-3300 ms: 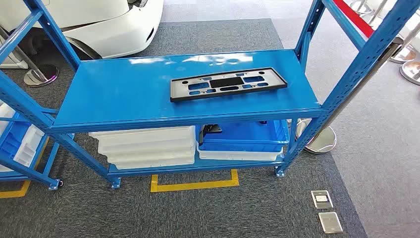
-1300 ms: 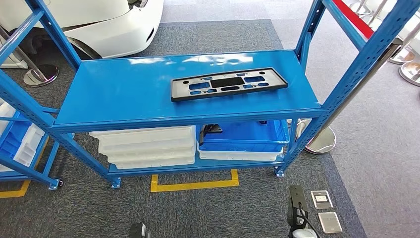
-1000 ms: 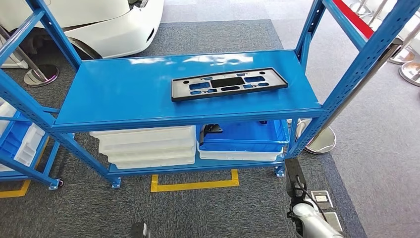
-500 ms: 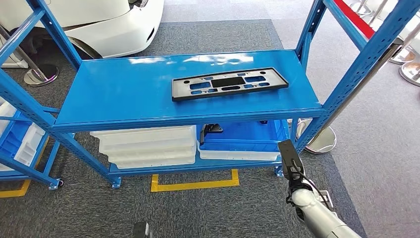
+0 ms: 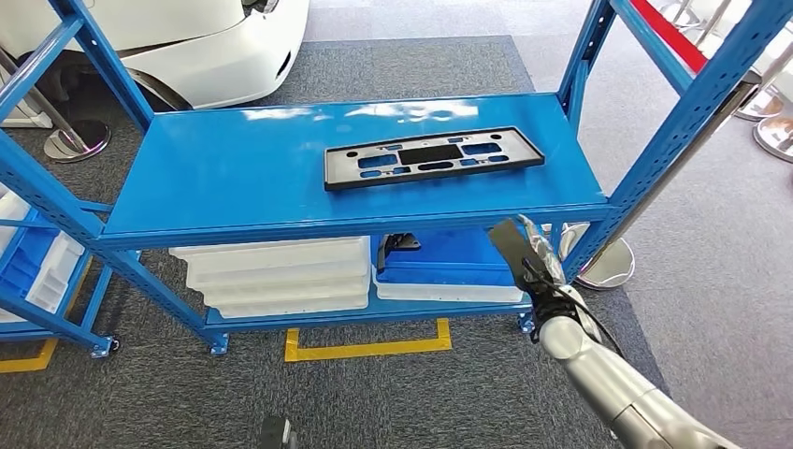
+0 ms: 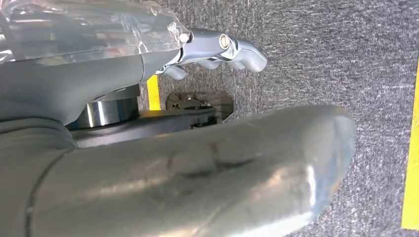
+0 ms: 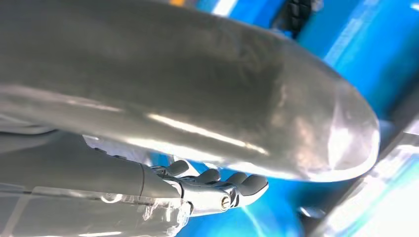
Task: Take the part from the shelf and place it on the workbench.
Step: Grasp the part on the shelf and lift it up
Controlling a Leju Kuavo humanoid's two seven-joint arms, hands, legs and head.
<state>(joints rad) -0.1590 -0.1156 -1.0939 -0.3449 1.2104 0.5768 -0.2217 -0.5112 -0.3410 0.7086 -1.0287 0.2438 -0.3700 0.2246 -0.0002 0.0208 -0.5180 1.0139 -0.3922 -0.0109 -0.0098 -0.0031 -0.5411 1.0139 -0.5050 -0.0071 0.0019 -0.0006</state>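
The part, a long black plastic plate [image 5: 432,157] with several cut-outs, lies flat on the top board of the blue shelf [image 5: 234,178], right of its middle. My right hand [image 5: 524,253] is raised in front of the shelf's right front edge, below and to the right of the plate, with straight fingers [image 7: 217,186] holding nothing. It does not touch the plate. My left hand [image 5: 274,433] hangs low over the carpet, and its fingers [image 6: 222,48] hold nothing.
Blue uprights [image 5: 673,140] frame the shelf on both sides. Stacked white trays [image 5: 276,276] and a blue bin [image 5: 458,257] sit on the lower board. A white car [image 5: 206,37] stands behind, stanchion bases [image 5: 606,264] at the right, yellow floor tape [image 5: 365,348] in front.
My right arm has risen from the lower edge of the view up to the shelf's front edge. The plate has not moved.
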